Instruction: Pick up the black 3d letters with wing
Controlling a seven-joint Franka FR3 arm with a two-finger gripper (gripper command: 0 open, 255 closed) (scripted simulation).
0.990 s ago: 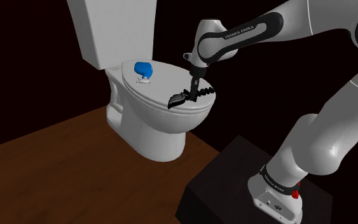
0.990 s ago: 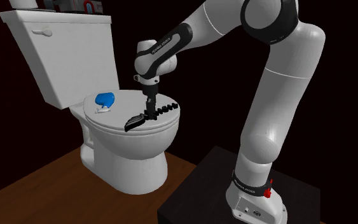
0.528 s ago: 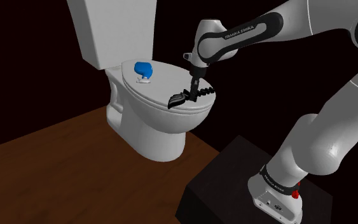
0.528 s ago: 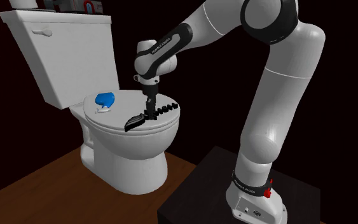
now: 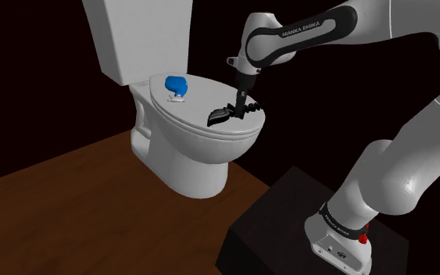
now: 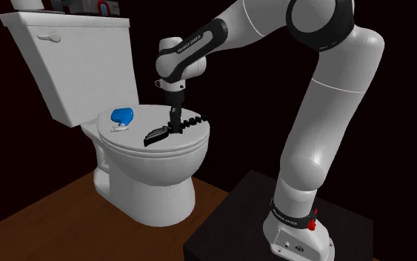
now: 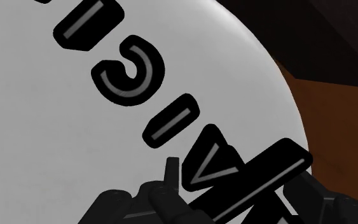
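While the gripper (image 5: 241,107) is clamping the black 3D letters (image 7: 128,75) at their near end, they are hiding its fingertips over the toilet lid (image 5: 187,123).

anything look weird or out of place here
Yes: black letters with a wing are at a toilet lid, an odd place for them, clasped in the hand. A blue thing also lies on the lid, nearer the tank.

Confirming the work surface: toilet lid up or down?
Down. The white lid lies flat over the bowl, a blue object resting on it; the gripper clasps the black letters over it.
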